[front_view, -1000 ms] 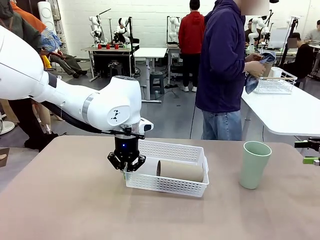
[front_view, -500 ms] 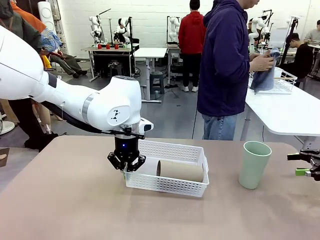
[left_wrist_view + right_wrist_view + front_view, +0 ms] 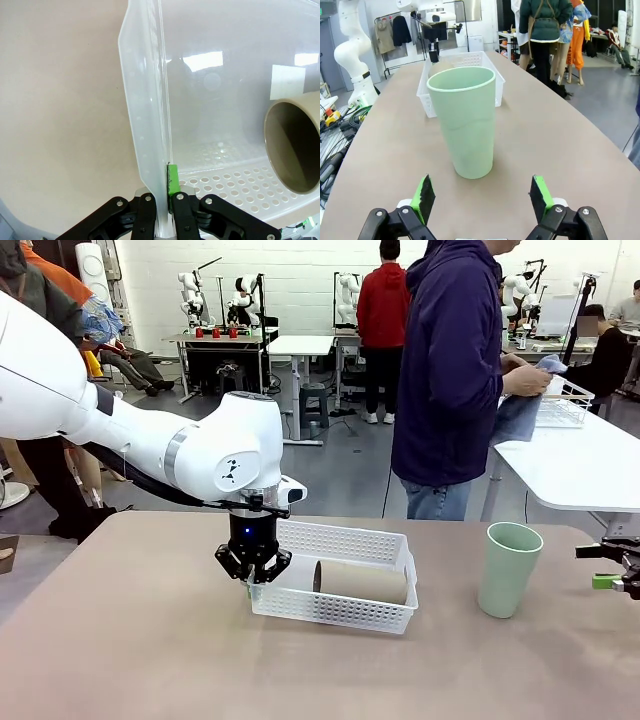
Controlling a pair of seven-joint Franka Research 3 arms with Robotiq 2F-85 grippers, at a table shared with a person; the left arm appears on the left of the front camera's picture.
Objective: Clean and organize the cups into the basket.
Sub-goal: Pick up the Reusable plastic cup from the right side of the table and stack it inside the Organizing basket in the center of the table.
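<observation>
Legible markings: none found.
A small dark emblem sits on the white joint housing of the left arm; no letters can be made out in it. In the left wrist view a pale rectangular patch shows on the floor of the basket, blank as far as can be told.

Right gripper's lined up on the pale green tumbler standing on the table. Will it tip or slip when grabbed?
The tall pale green tumbler narrows toward its base, so a high nudge would probably tip it. Its smooth tapered wall might slide upward or downward in the open right gripper. Its rim looks thin, so it is likely light.
</observation>
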